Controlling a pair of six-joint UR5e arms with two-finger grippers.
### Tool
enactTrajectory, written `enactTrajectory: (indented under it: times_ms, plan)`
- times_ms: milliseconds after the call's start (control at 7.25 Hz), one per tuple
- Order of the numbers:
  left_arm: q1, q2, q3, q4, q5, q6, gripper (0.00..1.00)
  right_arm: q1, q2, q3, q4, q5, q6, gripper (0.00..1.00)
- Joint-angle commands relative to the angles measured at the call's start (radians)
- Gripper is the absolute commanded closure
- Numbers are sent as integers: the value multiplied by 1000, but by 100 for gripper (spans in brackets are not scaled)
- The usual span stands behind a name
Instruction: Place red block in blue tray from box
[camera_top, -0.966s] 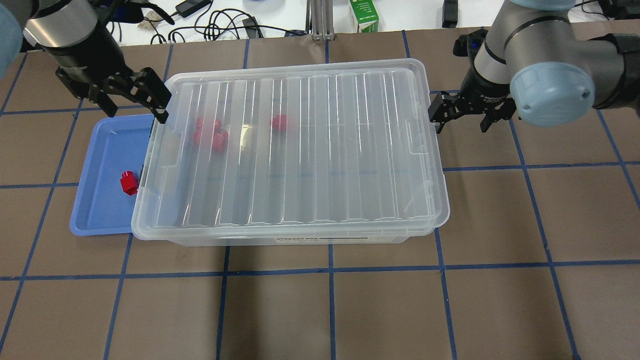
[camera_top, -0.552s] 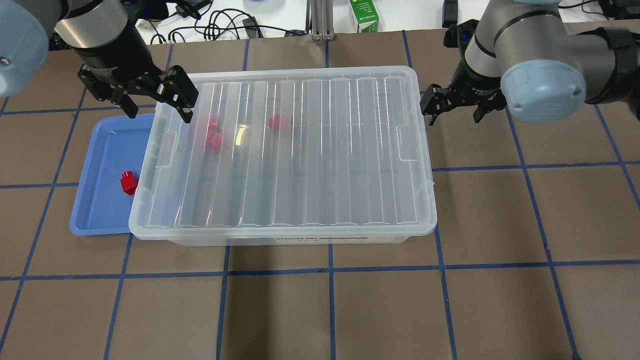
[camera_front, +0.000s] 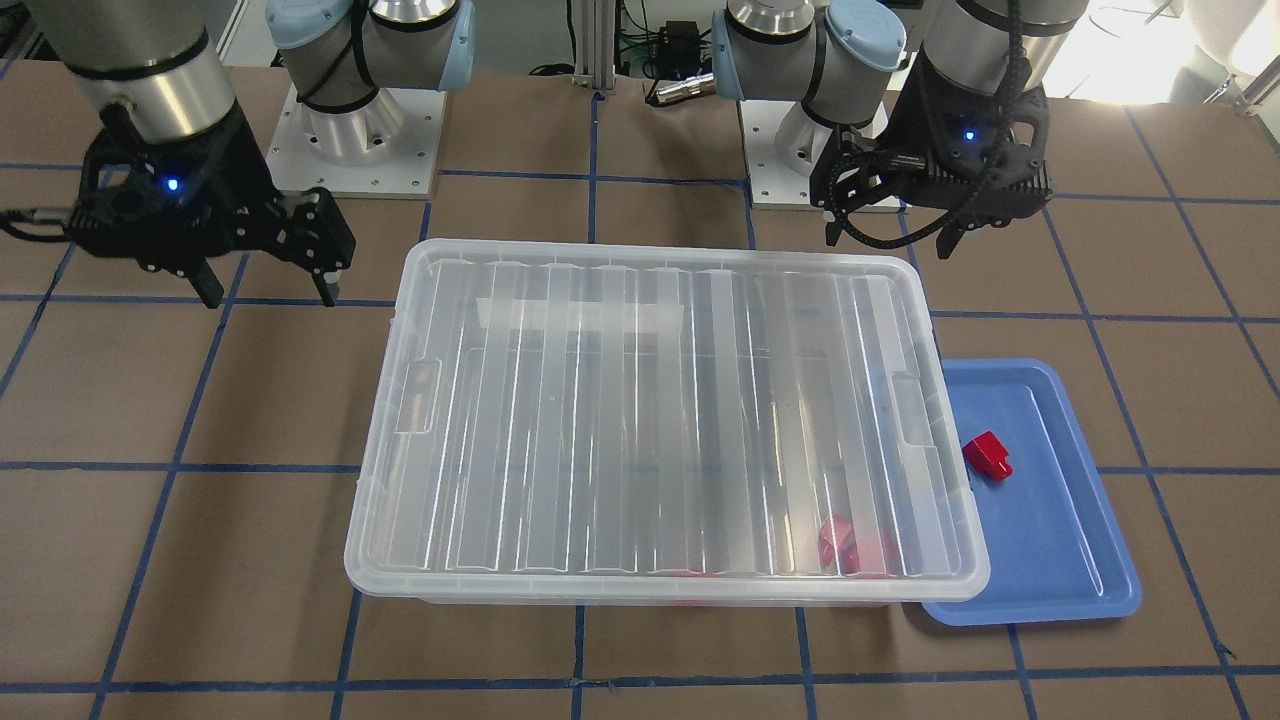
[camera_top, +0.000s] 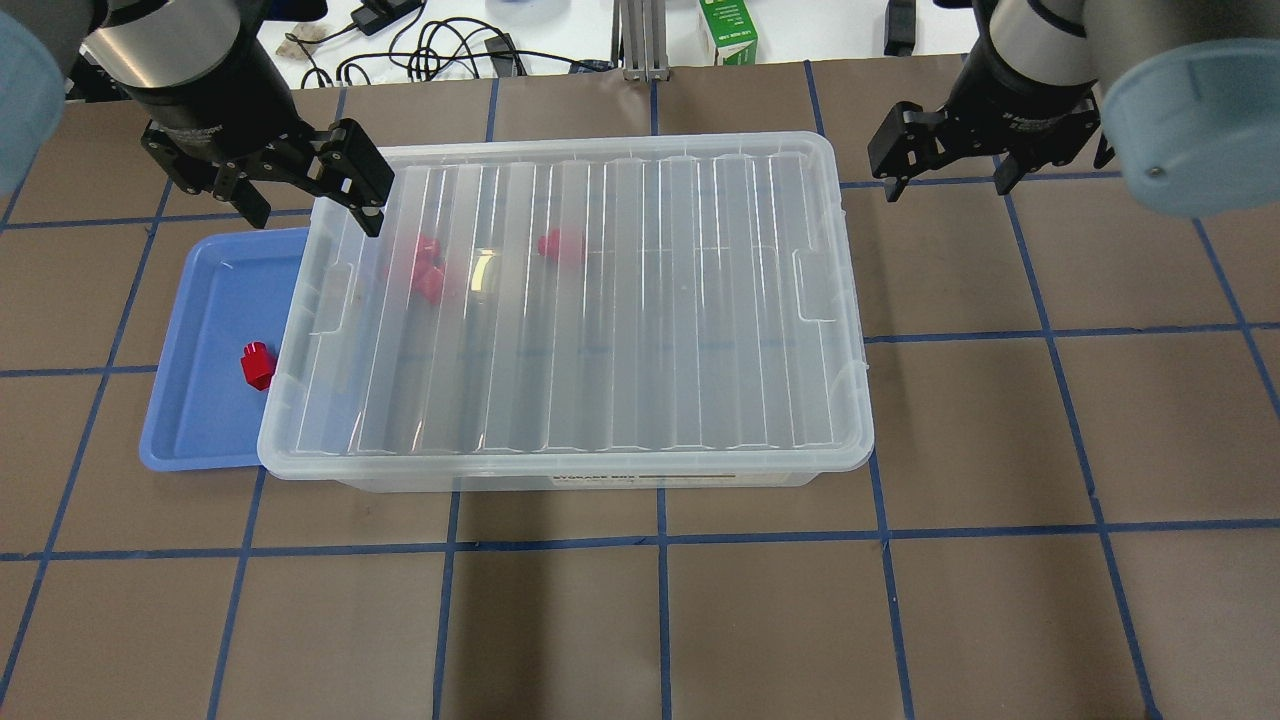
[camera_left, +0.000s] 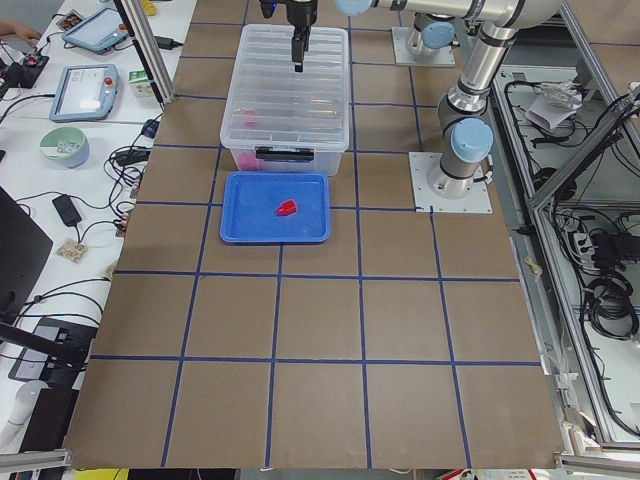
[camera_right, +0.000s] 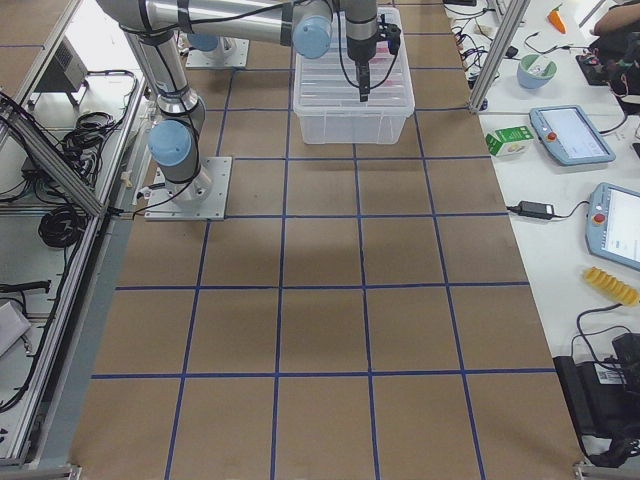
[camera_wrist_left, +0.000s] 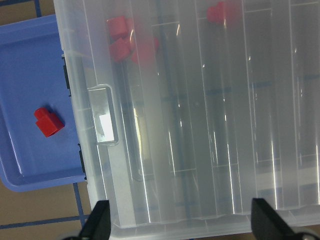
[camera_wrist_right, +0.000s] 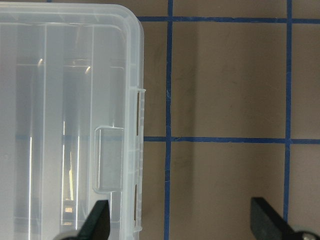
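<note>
The box (camera_top: 600, 320) stands mid-table with its ribbed clear lid (camera_front: 660, 420) on it. Several red blocks (camera_top: 428, 265) show blurred through the lid near its left end. The blue tray (camera_top: 200, 300) lies against the box's left side, partly under its rim, with one red block (camera_top: 257, 365) in it; the same block shows in the front view (camera_front: 987, 455) and the left wrist view (camera_wrist_left: 48, 121). My left gripper (camera_top: 312, 215) is open and empty above the box's far left corner. My right gripper (camera_top: 948, 185) is open and empty above the table, beyond the box's far right corner.
A green carton (camera_top: 728, 30), cables and adapters lie on the white bench past the table's far edge. Blue tape lines grid the brown table. Tablets and a bowl lie on the side bench (camera_left: 90, 90).
The lid, shifted right and askew a second ago, now sits square on the box. My left gripper moved right to the box's corner. My right gripper rose.
</note>
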Motion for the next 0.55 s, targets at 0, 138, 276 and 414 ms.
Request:
enactTrajectory:
  times_ms: [0,138,276,414]
  plan:
    - [-2,22,-15,-1,-1,-2,0,56,-38,-14,35,-2,85,0]
    - [-2,22,-20,-4,3,-4,0,68,-41,-15,50,-3,86,0]
    - [-2,22,-29,2,3,-9,0,67,-39,-20,55,0,84,0]
    - [-2,21,-31,3,2,-9,0,67,-33,-40,56,-3,84,0]
